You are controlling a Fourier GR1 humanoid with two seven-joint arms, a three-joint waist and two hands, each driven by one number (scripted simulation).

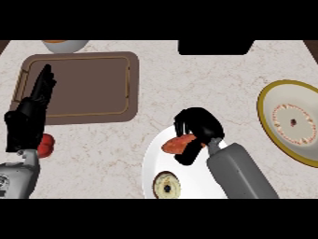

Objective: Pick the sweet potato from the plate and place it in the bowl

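Observation:
The orange-red sweet potato point(178, 144) is held in my right hand point(199, 122), whose fingers curl round it from above and hide part of it. Hand and potato are over the upper part of a white plate point(151, 161) at the lower middle, which has a round cream-coloured item with a dark middle on it. The gold-rimmed bowl point(313, 105) lies at the right edge with nothing in it. My left hand point(32, 112) rests open at the left, fingers pointing up over the cutting board.
A brown cutting board point(92, 84) fills the upper left. A red round object point(47, 144) lies beside my left wrist. Part of another bowl point(65, 45) shows at the top left, and a black object point(215, 47) at the top middle.

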